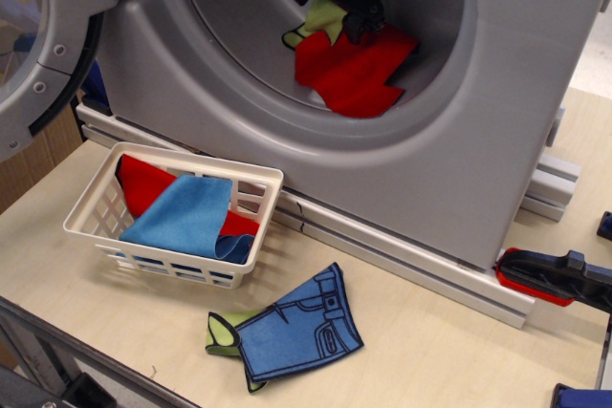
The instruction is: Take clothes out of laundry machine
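Observation:
The laundry machine (449,169) is a silver-grey washer front with its round drum hole open. Its windowed door (38,35) is swung out at the left. A bright red shirt-shaped piece (354,69) lies on the drum's lower wall. A yellow-green piece (320,18) lies just behind it at its upper left. My black gripper (361,21) reaches down from the top of the drum. Its tips are at the upper edge of the red piece, next to the yellow-green one. The fingers are dark against the arm, so I cannot tell how the jaws stand.
A white slotted basket (239,171) in front of the machine holds a light-blue cloth (186,212) over a red cloth (139,183). A blue jeans-printed piece (301,327) lies on the table over a yellow-green scrap (222,333). A red and black tool (555,279) lies at the right edge.

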